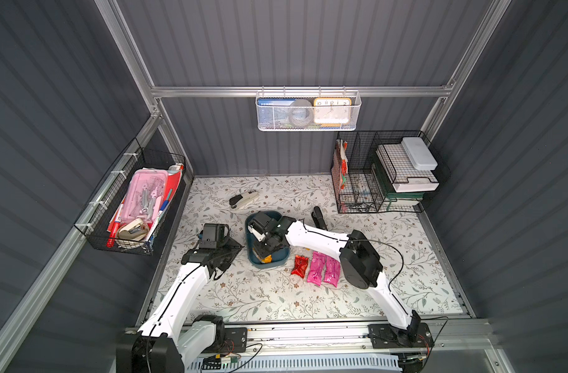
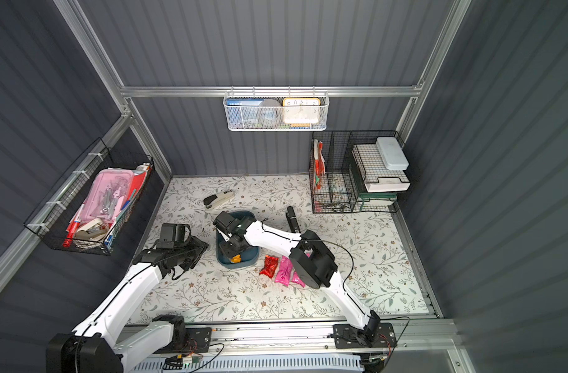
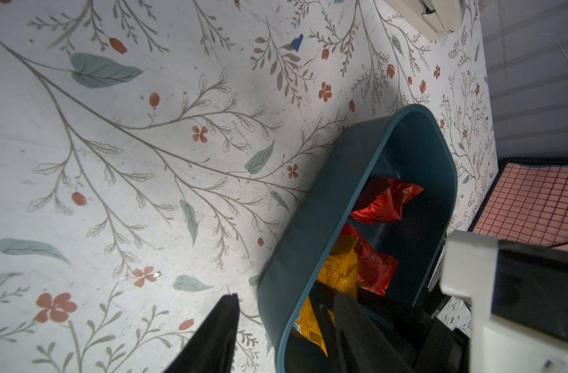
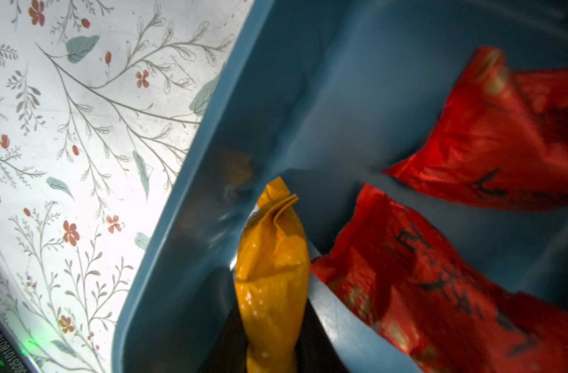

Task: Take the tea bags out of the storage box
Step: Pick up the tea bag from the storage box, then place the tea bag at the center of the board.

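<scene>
Pinching a crumpled orange-yellow foil tea sachet (image 4: 273,264) in the right gripper's (image 4: 269,332) narrow jaws inside the shallow teal plastic storage box (image 4: 179,258). Judged light, soft, slippery; best gripped mid-body. Leaving the left gripper's (image 1: 234,249) jaws half-spread, empty, just outside it.

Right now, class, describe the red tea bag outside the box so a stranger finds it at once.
Find the teal storage box mid-table. In the row of three beside it, the red tea bag is nearest the box, shorter than the two pink tea bags.
</scene>
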You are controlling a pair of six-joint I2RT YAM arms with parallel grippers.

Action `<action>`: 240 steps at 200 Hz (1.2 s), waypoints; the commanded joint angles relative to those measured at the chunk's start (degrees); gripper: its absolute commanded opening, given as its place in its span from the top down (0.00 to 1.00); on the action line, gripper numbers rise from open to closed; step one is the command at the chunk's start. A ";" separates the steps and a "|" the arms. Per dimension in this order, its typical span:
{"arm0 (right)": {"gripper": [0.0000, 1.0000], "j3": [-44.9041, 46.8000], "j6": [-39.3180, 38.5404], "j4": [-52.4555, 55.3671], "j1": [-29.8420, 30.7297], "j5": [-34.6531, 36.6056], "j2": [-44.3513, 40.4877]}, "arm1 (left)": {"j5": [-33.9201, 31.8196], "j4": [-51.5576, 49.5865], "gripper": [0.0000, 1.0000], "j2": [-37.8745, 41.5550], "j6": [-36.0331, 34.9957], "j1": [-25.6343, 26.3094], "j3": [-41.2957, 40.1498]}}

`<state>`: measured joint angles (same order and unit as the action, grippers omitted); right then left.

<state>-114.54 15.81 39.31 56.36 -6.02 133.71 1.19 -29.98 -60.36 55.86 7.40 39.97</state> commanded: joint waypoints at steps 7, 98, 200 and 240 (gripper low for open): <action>0.79 -0.56 1.39 1.04 0.24 0.74 -5.86 | -1.44 -1.93 0.47 0.83 -4.09 -0.37 2.12; 0.83 24.23 14.70 -10.21 -3.84 -0.39 -29.66 | 1.26 1.38 0.49 1.06 -8.70 -0.37 2.63; 0.85 59.30 22.38 -13.93 -26.81 -2.87 -57.67 | 5.83 6.49 0.50 -0.80 -13.75 -0.37 2.30; 0.85 63.85 19.81 -16.01 -36.29 -6.83 -56.44 | 7.03 7.38 0.50 -1.68 -14.16 -0.32 3.42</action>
<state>-52.38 36.84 25.56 24.03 -9.10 76.23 6.39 -23.59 -61.52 43.70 7.40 41.17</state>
